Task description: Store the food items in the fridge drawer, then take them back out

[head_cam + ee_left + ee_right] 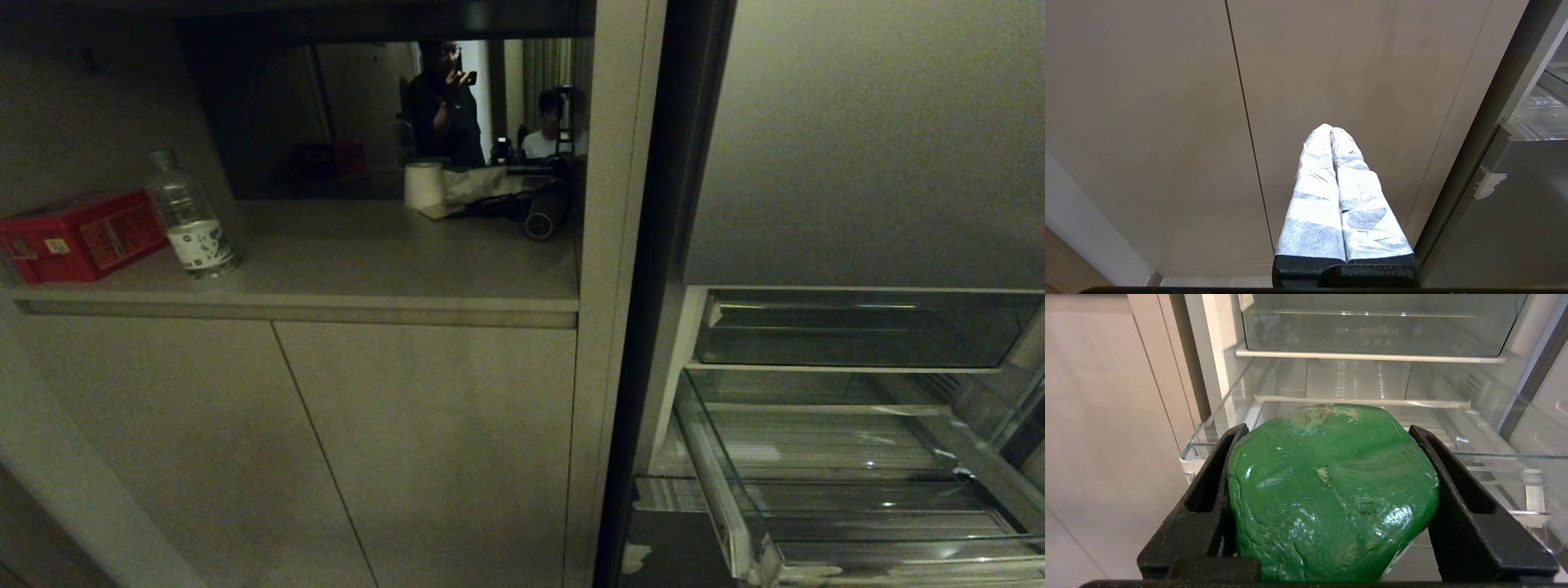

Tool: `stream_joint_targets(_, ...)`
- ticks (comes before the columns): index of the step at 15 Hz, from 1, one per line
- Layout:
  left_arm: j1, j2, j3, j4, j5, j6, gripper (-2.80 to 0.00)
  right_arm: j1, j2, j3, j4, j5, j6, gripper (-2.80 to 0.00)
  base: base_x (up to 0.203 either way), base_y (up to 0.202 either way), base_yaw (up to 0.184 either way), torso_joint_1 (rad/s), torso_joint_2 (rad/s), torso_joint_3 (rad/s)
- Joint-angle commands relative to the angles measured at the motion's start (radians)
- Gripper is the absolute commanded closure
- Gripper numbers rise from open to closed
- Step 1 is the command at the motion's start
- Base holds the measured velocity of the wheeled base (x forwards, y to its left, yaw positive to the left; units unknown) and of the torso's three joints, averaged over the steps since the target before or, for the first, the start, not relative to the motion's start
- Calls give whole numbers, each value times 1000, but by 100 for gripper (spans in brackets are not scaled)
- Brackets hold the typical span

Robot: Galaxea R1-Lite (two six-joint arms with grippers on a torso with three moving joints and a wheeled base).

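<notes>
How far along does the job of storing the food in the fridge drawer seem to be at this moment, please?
Done: the fridge drawer is pulled out, with no food visible in it. In hand: the right gripper clamps a green food item in front of the drawer. The left gripper is shut and empty by the cabinet doors. Left: placing the food inside, then releasing it.

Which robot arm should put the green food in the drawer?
The right. Its gripper already holds the green food item and faces the open fridge drawer. The left gripper is shut, empty, facing the cabinet doors.
</notes>
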Motion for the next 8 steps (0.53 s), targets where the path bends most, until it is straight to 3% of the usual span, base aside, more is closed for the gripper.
stream_joint_targets(1, 0, 2, 0, 0, 0, 0, 0, -2, 96, 31, -1, 0, 1, 0, 0, 0, 0, 0, 0, 0)
stream_joint_targets(8, 0, 2, 0, -1, 0, 0, 0, 16, 652, -19, -269, 9, -50, 0, 0, 0, 0, 0, 0, 0)
